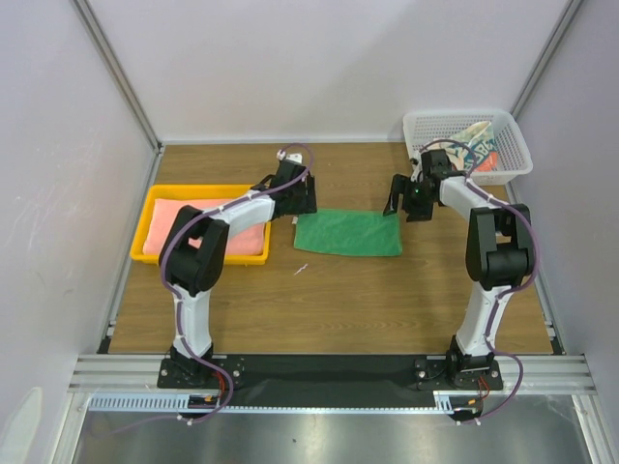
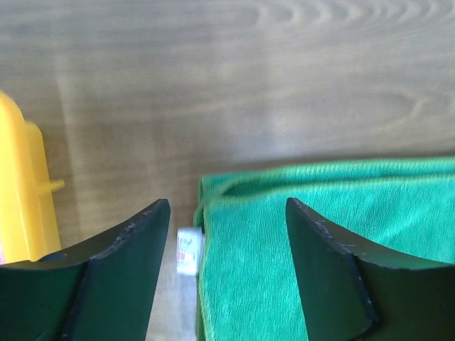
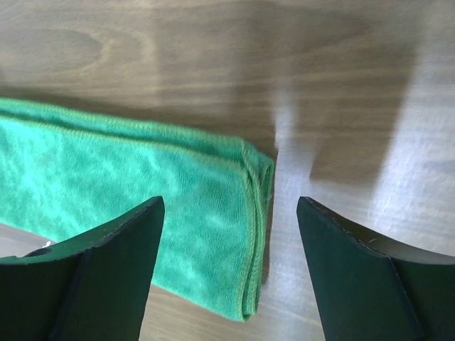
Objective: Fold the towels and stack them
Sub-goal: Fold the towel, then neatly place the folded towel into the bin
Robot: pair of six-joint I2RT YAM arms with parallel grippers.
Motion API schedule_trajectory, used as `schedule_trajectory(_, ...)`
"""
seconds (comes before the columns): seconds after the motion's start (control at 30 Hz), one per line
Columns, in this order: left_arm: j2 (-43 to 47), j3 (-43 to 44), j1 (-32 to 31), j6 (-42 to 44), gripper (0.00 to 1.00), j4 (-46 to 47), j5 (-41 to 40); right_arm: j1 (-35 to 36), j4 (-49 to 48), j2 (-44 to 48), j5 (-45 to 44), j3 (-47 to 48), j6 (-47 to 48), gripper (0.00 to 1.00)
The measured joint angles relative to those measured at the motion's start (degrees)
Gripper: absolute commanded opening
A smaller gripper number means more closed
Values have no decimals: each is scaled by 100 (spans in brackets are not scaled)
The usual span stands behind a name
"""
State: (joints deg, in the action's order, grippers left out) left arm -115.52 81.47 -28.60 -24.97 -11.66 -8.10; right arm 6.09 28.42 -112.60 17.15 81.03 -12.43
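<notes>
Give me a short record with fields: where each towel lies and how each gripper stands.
green towel: folded, flat on the table
pink towel: in the yellow tray, left side
patterned towel: in the white basket, far right
left gripper: open, above the green towel's left end
right gripper: open, above its right end

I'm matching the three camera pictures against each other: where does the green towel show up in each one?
Top view: the green towel lies flat at mid-table.
Left wrist: the towel fills the lower right, its left end showing.
Right wrist: the towel sits lower left, its right end showing.
Shared landmark: the wooden table.
</notes>
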Motion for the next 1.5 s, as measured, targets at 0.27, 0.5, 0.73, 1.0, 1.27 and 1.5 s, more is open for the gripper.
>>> schedule_trajectory(0.27,321,-509,0,-155,75,-133,258,-11,35,402,74,-603,-153,76)
schedule_trajectory(0.5,323,-863,-26,-352,70,-90,490,-11,-70,439,94,-1008,-258,69)
schedule_trajectory(0.73,315,-905,-42,-426,47,83,542,-4,-372,444,140,-1132,-380,51)
schedule_trajectory(1.0,188,-957,-48,-511,0,369,601,125,-501,439,111,-1207,-466,18)
schedule_trajectory(1.27,195,-984,-52,-428,0,476,586,175,-485,437,61,-1161,-553,0)
schedule_trajectory(1.5,470,-909,-55,-155,1,203,413,175,-197,472,-13,-551,-634,0)
